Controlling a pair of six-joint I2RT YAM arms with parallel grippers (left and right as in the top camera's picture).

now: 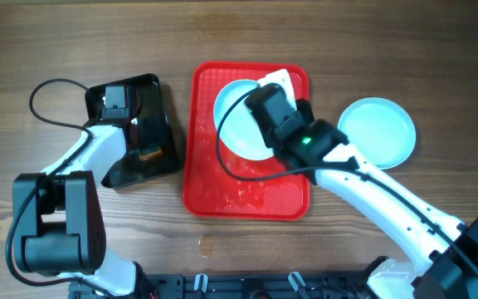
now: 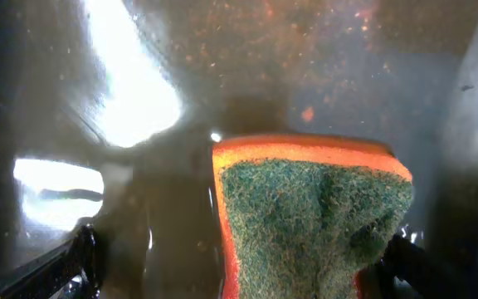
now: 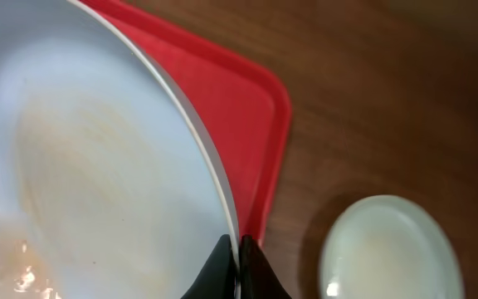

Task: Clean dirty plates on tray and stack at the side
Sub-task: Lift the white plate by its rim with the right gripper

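Your right fingers (image 3: pixel 216 278) are clenched on the rim of a plate (image 3: pixel 98 166), one on each side of its edge. The plate's face shows a faint brownish smear and some wet glints. From overhead, that plate (image 1: pixel 237 124) is held up above the red tray (image 1: pixel 247 195), toward the tray's 12 o'clock end, with your right arm's wrist covering its 2 o'clock side. The tray's bare floor toward 6 o'clock glistens with wet.

A second plate (image 1: pixel 378 133) lies flat on the wooden table (image 1: pixel 388 41) at 3 o'clock of the tray, off it and apart from its rim.

At 9 o'clock of the red tray is the black tray (image 1: pixel 152 124). Your left fingers (image 2: pixel 80 262) are released and spread wide above its wet, speckled floor. A sponge (image 2: pixel 314 216), orange with a green scouring face, lies between them. You cannot tell whether it touches the finger on its 3 o'clock side.
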